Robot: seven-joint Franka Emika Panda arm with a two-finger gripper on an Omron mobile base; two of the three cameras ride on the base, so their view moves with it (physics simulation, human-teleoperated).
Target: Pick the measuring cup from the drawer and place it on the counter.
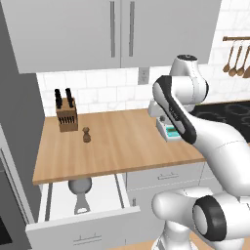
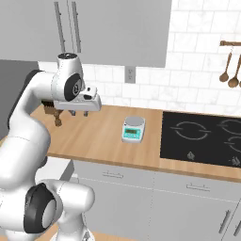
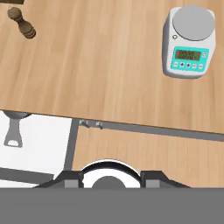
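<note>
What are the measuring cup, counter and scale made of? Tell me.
Measuring cup: apparently metal, judging by its grey, softly shiny bowl and flat handle.
Counter: wood, matte light brown with visible plank grain.
Scale: likely white plastic body with a grey, possibly metal, round platform.

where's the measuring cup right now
The measuring cup lies in the open drawer, at its back under the counter edge, handle pointing out, below the pepper mill.

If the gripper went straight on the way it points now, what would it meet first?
Most likely the bare wooden counter, between the pepper mill and the kitchen scale. The gripper points down at it; exact depth is unclear.
</note>
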